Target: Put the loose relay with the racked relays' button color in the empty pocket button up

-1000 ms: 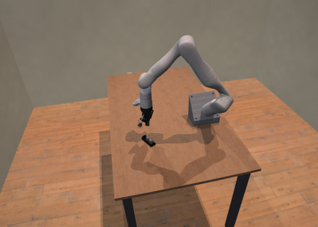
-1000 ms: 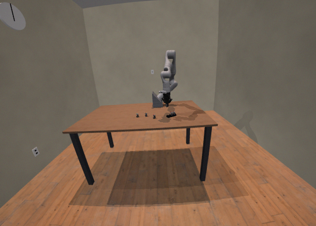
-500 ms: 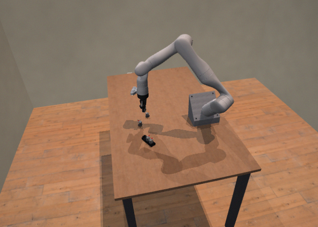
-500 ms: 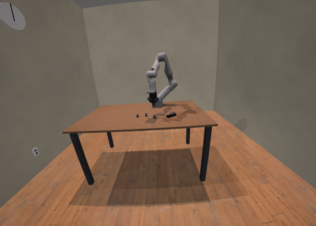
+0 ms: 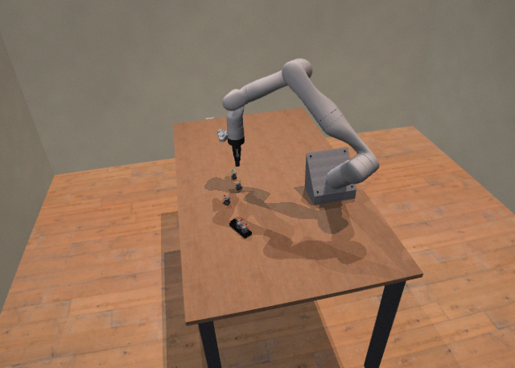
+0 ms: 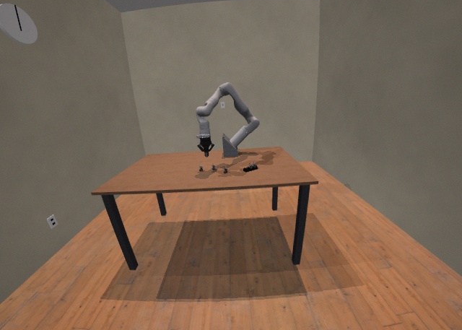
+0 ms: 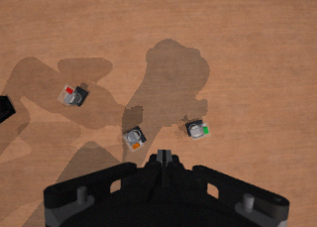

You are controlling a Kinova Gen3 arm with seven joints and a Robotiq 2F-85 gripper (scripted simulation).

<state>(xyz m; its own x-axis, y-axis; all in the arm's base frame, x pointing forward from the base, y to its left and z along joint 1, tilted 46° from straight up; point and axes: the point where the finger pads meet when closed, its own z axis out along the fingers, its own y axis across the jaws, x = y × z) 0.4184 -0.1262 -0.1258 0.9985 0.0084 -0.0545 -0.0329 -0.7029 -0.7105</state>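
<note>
The black rack lies on the table and holds two relays with red buttons; only its corner shows at the left edge of the wrist view. Three loose relays stand in a row: a red-button relay, an orange-button relay and a green-button relay. My gripper is shut and empty. It hangs above the table, over the spot between the green and orange relays.
The grey wedge-shaped arm base stands on the right side of the table. The arm reaches over from it to the relays. The table's left edge lies near the relay row.
</note>
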